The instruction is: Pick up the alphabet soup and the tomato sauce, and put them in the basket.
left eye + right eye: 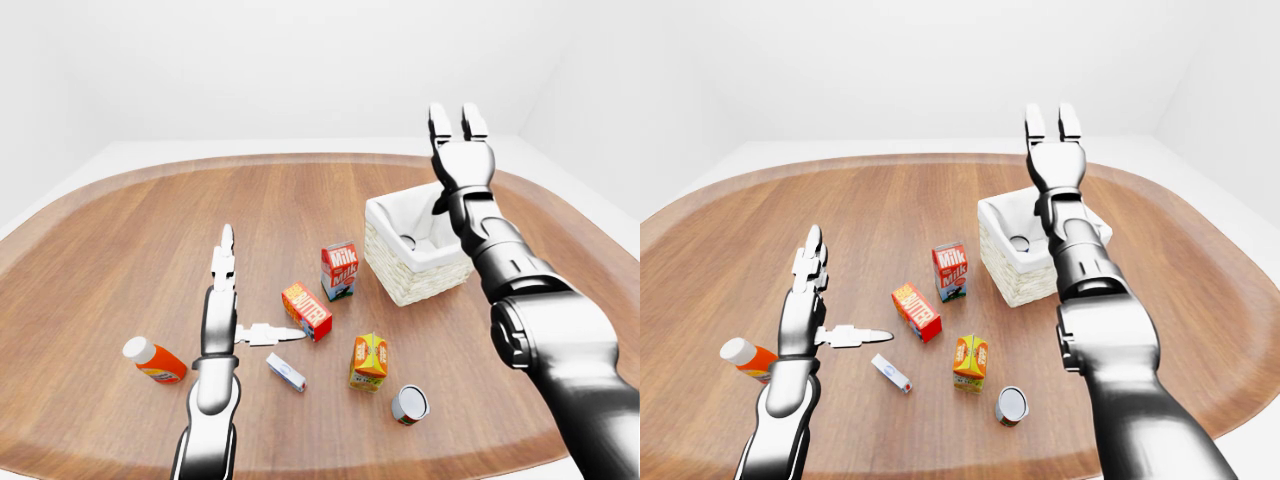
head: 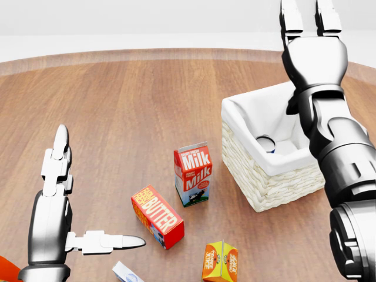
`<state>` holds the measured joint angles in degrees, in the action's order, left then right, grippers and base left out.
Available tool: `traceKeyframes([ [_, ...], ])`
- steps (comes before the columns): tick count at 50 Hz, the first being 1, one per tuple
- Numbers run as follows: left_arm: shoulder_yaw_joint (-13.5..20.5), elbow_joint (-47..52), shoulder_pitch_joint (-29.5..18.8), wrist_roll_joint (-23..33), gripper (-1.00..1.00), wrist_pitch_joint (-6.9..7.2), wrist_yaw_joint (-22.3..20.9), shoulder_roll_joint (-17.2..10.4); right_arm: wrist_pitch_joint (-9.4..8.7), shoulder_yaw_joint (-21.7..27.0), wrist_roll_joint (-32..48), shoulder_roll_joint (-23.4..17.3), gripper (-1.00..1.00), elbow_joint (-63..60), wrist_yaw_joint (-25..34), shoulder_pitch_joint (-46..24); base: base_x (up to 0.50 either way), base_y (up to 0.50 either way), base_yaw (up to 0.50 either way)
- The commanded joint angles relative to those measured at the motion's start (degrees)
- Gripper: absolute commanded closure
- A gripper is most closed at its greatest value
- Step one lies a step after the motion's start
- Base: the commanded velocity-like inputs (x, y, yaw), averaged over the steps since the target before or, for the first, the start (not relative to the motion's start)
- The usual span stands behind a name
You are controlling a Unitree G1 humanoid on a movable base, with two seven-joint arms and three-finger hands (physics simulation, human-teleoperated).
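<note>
A wicker basket (image 2: 261,187) with a white liner stands right of centre in the head view. One can (image 2: 265,143) lies inside it, only its grey top showing, so I cannot read its label. A second can (image 1: 410,404) with a reddish label stands upright on the wooden table, near the bottom of the left-eye view. My right hand (image 2: 310,17) is raised high above the basket, fingers straight up, open and empty. My left hand (image 2: 94,194) hovers open over the table at lower left, thumb pointing at the butter box.
A milk carton (image 2: 192,174) stands left of the basket, with a red butter box (image 2: 157,216) and an orange juice box (image 2: 220,262) below it. A small white box (image 1: 286,372) and an orange bottle (image 1: 155,361) lie near my left hand. The table edge (image 1: 300,462) curves close below.
</note>
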<state>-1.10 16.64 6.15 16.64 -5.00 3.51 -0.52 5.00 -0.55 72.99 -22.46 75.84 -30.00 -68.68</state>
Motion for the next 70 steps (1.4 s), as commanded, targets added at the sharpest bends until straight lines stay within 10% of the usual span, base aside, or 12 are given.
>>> traceKeyframes([
  [1, -0.07, 0.86, 0.44, -0.13, -1.00, 0.00, -0.06, 0.02, 0.00, 1.34, -9.01, -0.21, -1.00, -1.06, 0.00, 0.67, 0.00, 0.00, 0.00],
  [37, -0.15, 1.03, 0.48, -0.10, -1.00, 0.00, -0.03, 0.03, 0.00, 2.11, -20.18, -2.52, -1.00, -8.95, 0.98, 4.27, 0.00, 0.00, 0.00],
  [70, -0.06, 0.55, 0.42, -0.09, -1.00, 0.00, 0.17, 0.04, 0.00, 6.47, -30.67, 0.84, -1.00, -40.33, 10.81, 23.04, 0.00, 0.00, 0.00],
])
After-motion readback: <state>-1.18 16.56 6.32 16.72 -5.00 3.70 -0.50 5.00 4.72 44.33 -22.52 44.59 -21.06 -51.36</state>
